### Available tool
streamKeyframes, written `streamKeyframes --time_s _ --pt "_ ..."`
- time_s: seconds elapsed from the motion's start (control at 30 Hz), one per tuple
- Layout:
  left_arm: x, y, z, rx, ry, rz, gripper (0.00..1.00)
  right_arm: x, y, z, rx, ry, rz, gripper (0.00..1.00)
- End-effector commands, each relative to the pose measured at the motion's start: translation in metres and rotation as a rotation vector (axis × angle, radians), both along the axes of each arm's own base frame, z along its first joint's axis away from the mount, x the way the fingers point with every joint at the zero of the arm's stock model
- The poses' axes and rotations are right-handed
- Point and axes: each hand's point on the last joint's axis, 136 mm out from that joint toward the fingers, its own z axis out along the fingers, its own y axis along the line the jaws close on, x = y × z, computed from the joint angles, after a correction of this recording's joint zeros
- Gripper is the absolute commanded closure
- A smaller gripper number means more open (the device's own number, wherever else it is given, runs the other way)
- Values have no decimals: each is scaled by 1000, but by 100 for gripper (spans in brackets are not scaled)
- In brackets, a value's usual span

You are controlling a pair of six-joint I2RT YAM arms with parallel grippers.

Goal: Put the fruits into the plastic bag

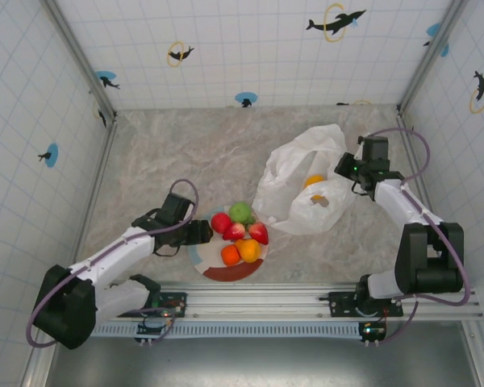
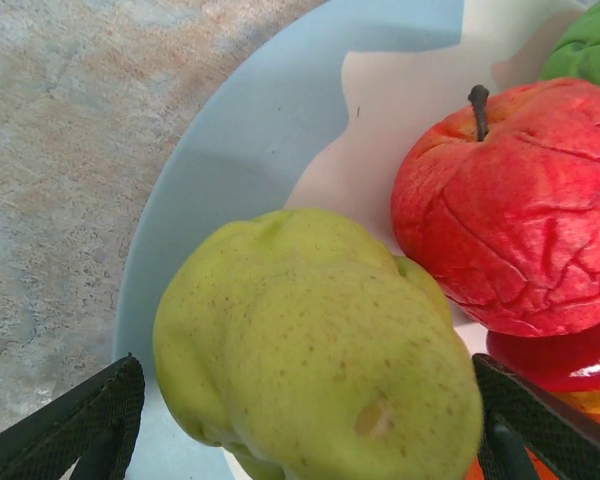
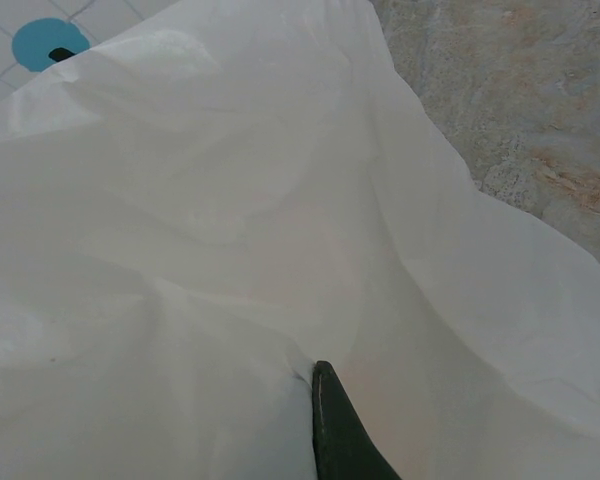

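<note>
- The left gripper (image 1: 207,233) is open wide around the yellow-green pear (image 2: 310,350) at the plate's (image 2: 230,130) left edge.
- The right gripper (image 1: 343,171) pinches the plastic bag (image 1: 298,173).

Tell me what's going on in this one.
The left claw is down at the plate, open, its fingers either side of the yellow-green pear; no firm grip is evident. The right claw is shut on the edge of the plastic bag. An orange fruit shows through the bag. The red apple, green apple, strawberries, orange and a yellow-orange fruit sit on the plate.
</note>
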Motion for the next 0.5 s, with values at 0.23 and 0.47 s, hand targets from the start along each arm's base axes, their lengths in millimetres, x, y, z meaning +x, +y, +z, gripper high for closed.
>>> streamKeyframes --time_s 0.23,0.47 --pt "5 1 -11 19 -14 18 25 -5 -1 -2 -2 -7 6 100" --pt "10 13 -6 71 -54 60 33 -6 -1 -5 0 1 8 100"
